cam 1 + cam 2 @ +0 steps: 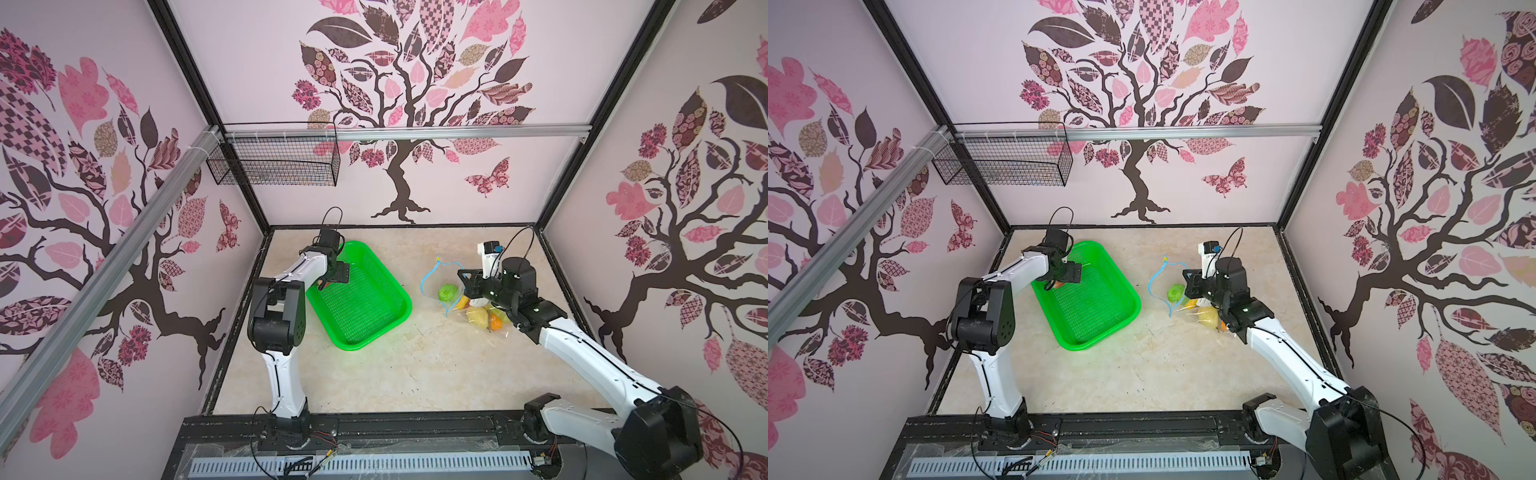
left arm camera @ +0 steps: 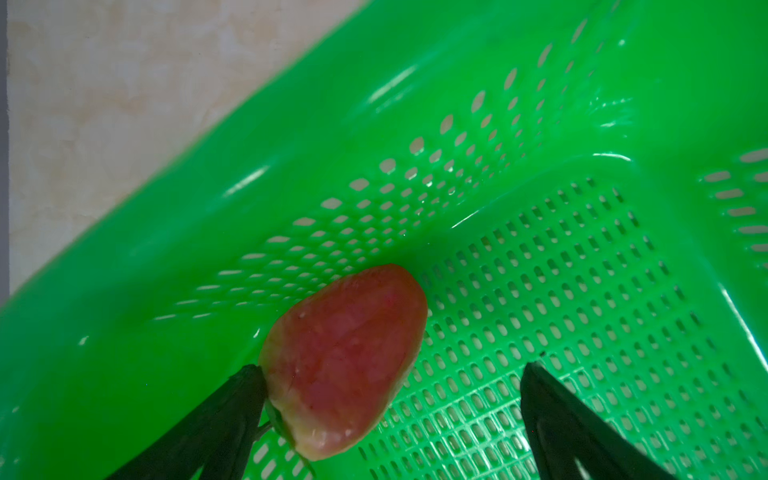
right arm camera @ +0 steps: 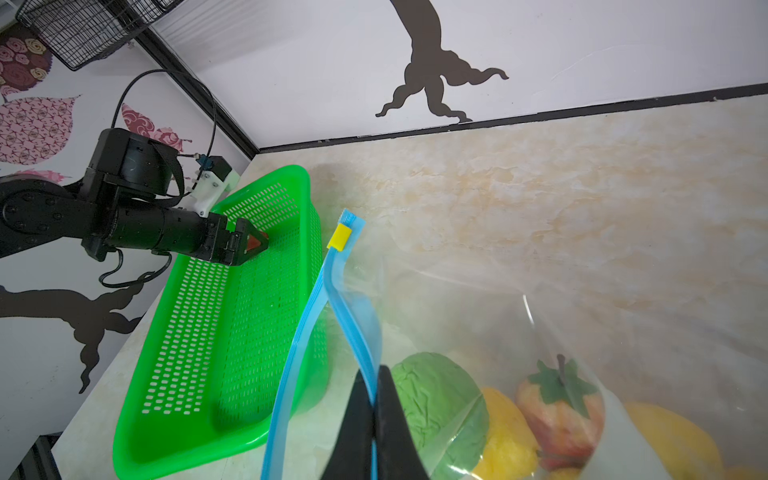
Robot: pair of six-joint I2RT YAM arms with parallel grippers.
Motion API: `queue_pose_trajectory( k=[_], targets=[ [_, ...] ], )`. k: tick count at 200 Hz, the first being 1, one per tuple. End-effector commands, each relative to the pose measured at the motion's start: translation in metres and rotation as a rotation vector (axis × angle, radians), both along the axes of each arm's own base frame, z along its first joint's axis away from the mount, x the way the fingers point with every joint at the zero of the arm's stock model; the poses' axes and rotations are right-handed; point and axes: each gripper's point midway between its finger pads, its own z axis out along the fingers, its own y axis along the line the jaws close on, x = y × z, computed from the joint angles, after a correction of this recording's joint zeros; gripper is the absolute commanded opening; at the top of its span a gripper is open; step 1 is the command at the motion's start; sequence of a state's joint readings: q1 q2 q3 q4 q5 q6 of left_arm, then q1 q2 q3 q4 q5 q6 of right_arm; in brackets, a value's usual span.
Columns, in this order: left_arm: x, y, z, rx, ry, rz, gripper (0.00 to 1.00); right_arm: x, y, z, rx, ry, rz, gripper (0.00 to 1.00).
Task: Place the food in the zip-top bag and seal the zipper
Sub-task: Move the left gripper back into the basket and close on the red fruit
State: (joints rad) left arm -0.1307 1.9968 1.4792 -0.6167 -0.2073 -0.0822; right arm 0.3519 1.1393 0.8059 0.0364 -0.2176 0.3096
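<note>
Strawberry (image 2: 345, 361), loose and red, lies on its side on the floor of the green basket (image 1: 376, 332), close against a perforated wall near a corner. Its long axis runs from the leafy cap, nearest my left tool (image 2: 390, 368), to the blunt tip aimed at that wall. My left tool stands spread wide around it, one finger touching the fruit beside the cap, the other well apart from it over the mesh floor. In both top views the basket sits on the left half of the counter (image 1: 415, 374), its long axis slanting from far left to near right. My left arm rises from the near rail, folds at the elbow and reaches over the basket's far left rim, wrist tipped down. Right of the basket lies the zip-top bag (image 3: 540, 324), mouth gaping toward the basket, closed end under my right wrist. My right tool (image 3: 376, 374) is pressed together on the zipper (image 3: 353, 324), pinching one blue lip of it. The strip runs away from the fingers to a yellow slider tab (image 3: 339, 237) at its far end. Inside the bag are a green ball (image 3: 436, 399), a lemon (image 3: 507, 432) and a second strawberry (image 3: 561, 407). In both top views my right arm stretches low and long from the near right corner, tool pointing left.
</note>
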Motion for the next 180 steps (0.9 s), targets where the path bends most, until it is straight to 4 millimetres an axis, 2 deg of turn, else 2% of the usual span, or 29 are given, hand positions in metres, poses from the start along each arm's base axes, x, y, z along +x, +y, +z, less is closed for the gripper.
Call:
queue_pose_trajectory(
  k=[1, 33, 59, 98, 138, 180],
  targets=[
    [-0.008, -0.008, -0.013, -0.062, 0.048, 0.015, 0.99, 0.003, -0.002, 0.015, -0.006, -0.036, -0.011, 0.00],
    [-0.017, -0.034, -0.007, -0.142, 0.071, -0.002, 0.99, 0.003, -0.002, 0.015, -0.007, -0.035, -0.011, 0.00],
    [-0.019, -0.049, 0.003, -0.070, 0.059, -0.043, 0.99, 0.004, -0.003, 0.016, -0.008, -0.036, -0.012, 0.00],
    [-0.017, -0.037, 0.006, -0.022, 0.055, -0.014, 0.99, 0.003, -0.002, 0.015, -0.006, -0.033, -0.010, 0.00],
    [-0.012, -0.036, 0.012, -0.034, 0.039, -0.009, 0.99, 0.004, -0.002, 0.014, -0.008, -0.031, -0.009, 0.00],
    [0.000, -0.031, 0.008, -0.204, 0.043, 0.074, 0.99, 0.004, -0.001, 0.015, -0.004, -0.032, -0.005, 0.00]
  ],
)
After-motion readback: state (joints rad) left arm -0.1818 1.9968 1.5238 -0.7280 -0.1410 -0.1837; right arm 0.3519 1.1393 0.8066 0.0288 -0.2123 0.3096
